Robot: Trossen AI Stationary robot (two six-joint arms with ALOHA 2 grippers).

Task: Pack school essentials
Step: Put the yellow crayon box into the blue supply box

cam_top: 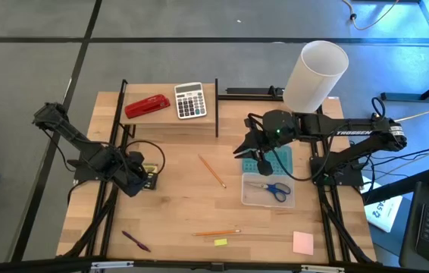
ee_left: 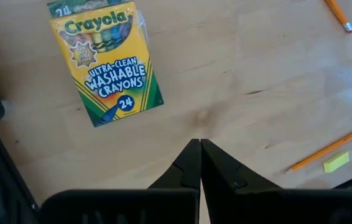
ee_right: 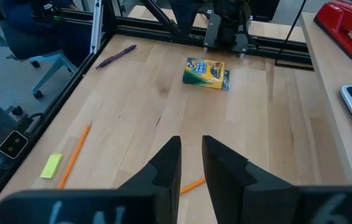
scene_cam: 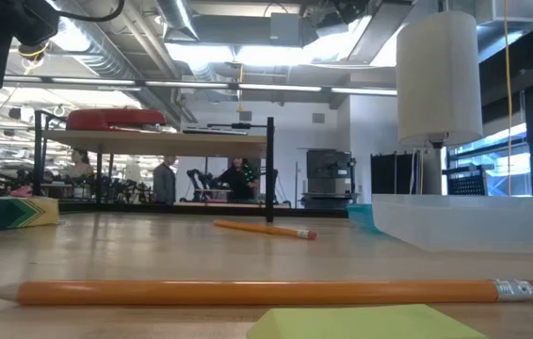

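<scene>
Taking the table in the high view as a clock face, with twelve at the far edge, we start at the near edge. The pen [cam_top: 135, 241] lies at seven, one pencil [cam_top: 216, 233] and the yellow piece [cam_top: 220, 242] just beside it at six, and the pad [cam_top: 302, 243] at five. All four lie loose on the wood, well apart from the bin, so we judge them not yet packed.

Further in, at four, the clear bin [cam_top: 248, 199] holds the scissors [cam_top: 271, 187] lying flat, the only item inside. We take the bin for the packing place, set on the right arm's side so that arm can drop things in.

The right gripper [cam_top: 263, 162] hangs over the bin's far edge at three. Its fingers [ee_right: 166, 158] stand a little apart with nothing between them, which we judge fits either a release or a fresh reach.

A second pencil [cam_top: 212, 171] lies slantwise near the centre.

At nine the left gripper [ee_left: 199, 144] hovers with its fingers pressed together and empty. The crayon box [ee_left: 104, 59] lies flat beside it, not touching. We judge the arm is poised there because the box is the item nearest to it.

Farthest, at eleven to twelve, the stapler [cam_top: 147, 105] and calculator [cam_top: 190, 100] sit on a raised shelf, apart from the rest.
</scene>
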